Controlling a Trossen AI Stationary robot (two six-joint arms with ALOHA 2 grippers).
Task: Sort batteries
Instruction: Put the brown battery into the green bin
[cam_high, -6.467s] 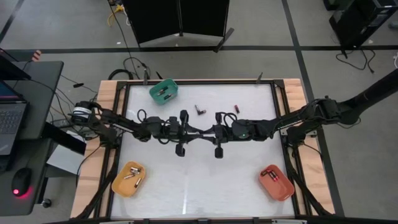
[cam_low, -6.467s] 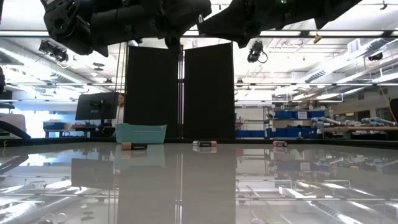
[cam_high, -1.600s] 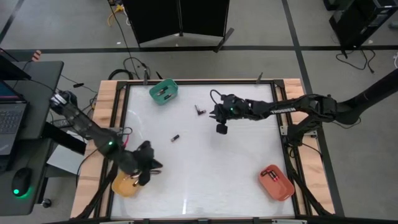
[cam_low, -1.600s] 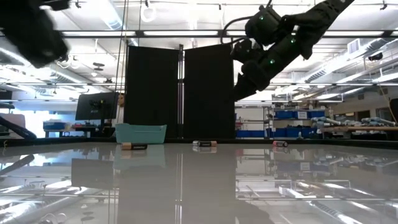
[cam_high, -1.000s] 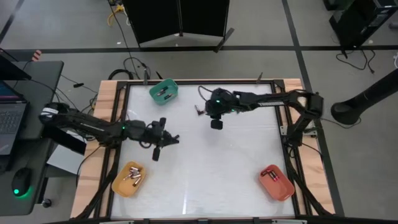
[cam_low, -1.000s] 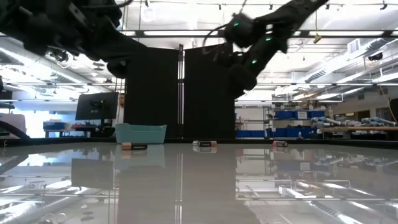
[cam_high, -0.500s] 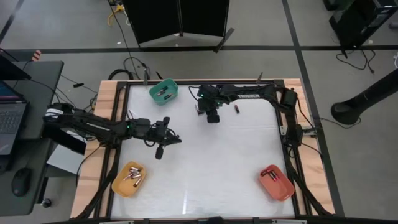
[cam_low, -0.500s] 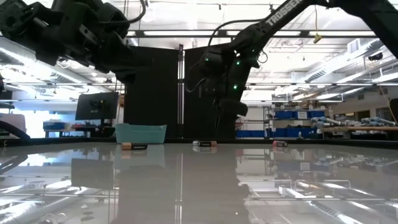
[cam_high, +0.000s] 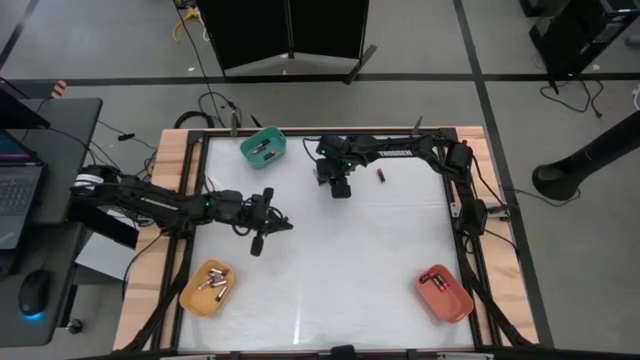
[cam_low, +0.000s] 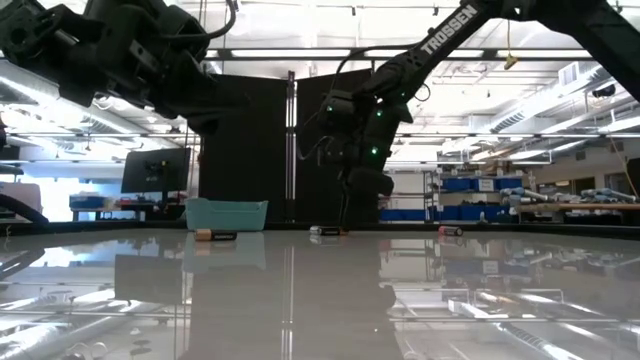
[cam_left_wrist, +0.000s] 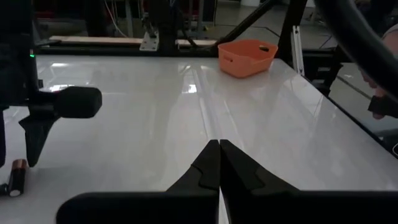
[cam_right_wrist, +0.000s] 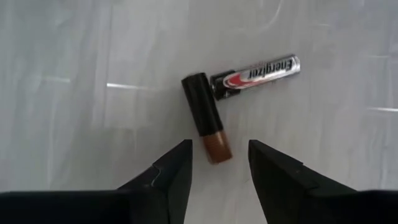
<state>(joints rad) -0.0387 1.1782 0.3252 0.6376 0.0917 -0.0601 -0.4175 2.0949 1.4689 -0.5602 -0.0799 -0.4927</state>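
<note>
From above, the white bench (cam_high: 330, 270) carries three bins: a green bin (cam_high: 264, 146) at about eleven o'clock, an orange bin (cam_high: 208, 288) at about seven and a red bin (cam_high: 444, 293) at about five, each with batteries inside. The right gripper (cam_high: 322, 176) sits near twelve o'clock, just beside the green bin's right. One loose battery (cam_high: 380, 175) lies a little to that gripper's right. The left gripper (cam_high: 283, 224) reaches in from nine o'clock, over bare bench left of centre.

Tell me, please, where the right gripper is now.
High view: the open right gripper hangs over two touching batteries near the table's far edge, right of the green bin.
</note>
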